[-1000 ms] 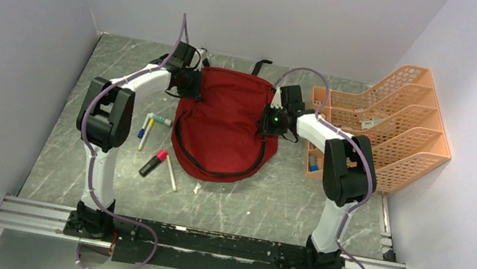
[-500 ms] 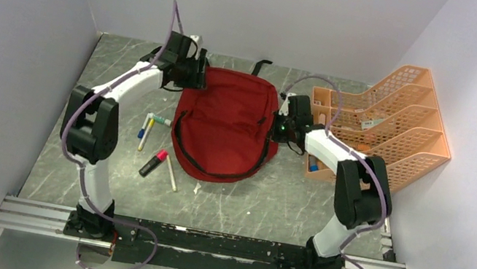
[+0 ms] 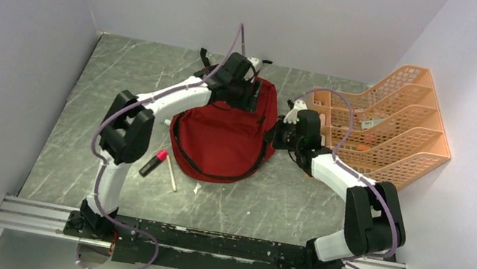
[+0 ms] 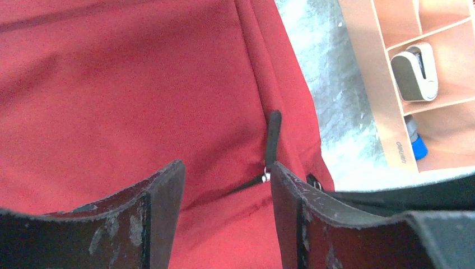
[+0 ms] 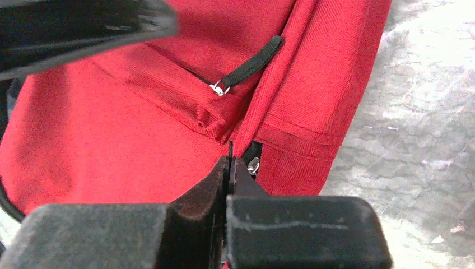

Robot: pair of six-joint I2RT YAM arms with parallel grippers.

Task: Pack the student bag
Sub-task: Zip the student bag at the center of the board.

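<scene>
The student bag [image 3: 220, 139], dark red with black straps, lies flat in the middle of the table. My left gripper [image 3: 255, 97] reaches across its top right part. In the left wrist view this gripper [image 4: 227, 179] stands open just above the red fabric [image 4: 140, 84]. A black zipper pull [image 4: 273, 134] lies right beside its right finger. My right gripper [image 3: 278, 136] sits at the bag's right edge. In the right wrist view it [image 5: 228, 162] is shut on a thin black zipper pull [image 5: 229, 150]. A second black pull [image 5: 252, 63] lies on the fabric beyond it.
An orange mesh file organizer [image 3: 388, 128] stands at the right, close to my right arm, with a grey item [image 4: 414, 73] and a blue one [image 4: 417, 147] in its front compartments. A red-capped marker [image 3: 154, 163] and a white pen [image 3: 171, 173] lie left of the bag.
My left arm swung right from the bag's top left corner to its top right and opened. The right gripper shut at the bag's right edge and rose a little.
</scene>
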